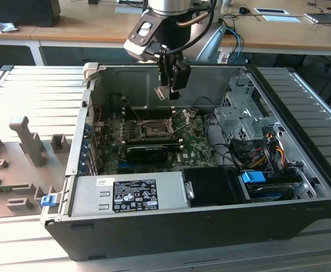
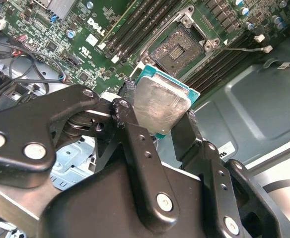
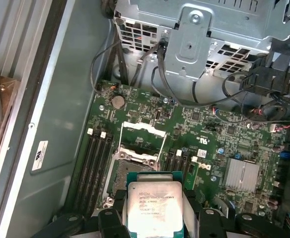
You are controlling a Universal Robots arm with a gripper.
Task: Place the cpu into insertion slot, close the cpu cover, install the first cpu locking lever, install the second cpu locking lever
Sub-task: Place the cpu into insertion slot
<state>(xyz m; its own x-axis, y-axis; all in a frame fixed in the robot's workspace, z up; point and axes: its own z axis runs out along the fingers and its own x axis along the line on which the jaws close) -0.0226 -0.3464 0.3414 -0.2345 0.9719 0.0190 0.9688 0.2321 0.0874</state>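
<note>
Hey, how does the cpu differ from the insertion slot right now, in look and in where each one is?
The cpu has a silvery metal top; the insertion slot shows a dark pin field in a silvery metal frame. The cpu is clamped in the gripper above the motherboard; the insertion slot sits fixed on that board, with no chip in it. Both are square.
</note>
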